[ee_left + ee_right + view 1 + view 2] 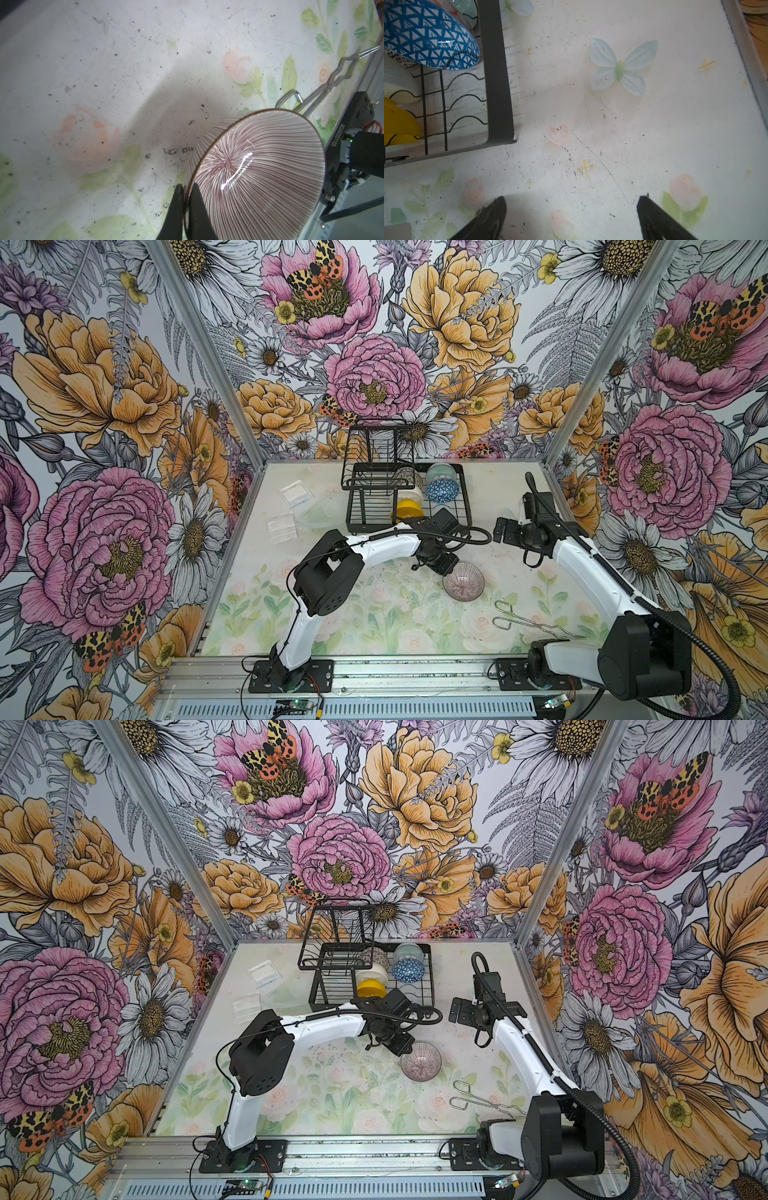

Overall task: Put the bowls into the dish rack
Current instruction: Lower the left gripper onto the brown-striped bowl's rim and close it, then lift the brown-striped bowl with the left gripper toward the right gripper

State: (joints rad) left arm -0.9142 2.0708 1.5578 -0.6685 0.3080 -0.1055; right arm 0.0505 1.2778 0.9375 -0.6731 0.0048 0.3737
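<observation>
A scuffed, speckled floral mat (374, 614) lies between flower-papered walls (104, 406). Just right of centre in a top view, the left gripper (187, 188) pinches the rim of the mauve, fine-lined bowl (463, 581); the right gripper (571, 199) stands spread.

Dish rack (496, 79): black wire, far edge of table, mid. Five bowls on edge in its base. One row, front to back: yellow (406, 510), cream (409, 494), mosaic (409, 477). To the right: blue triangle (442, 491), with teal (439, 472) behind. Mauve lined bowl (463, 581) is outside the rack, mid-table, mouth up, rim pinched by left gripper (185, 191).
</observation>
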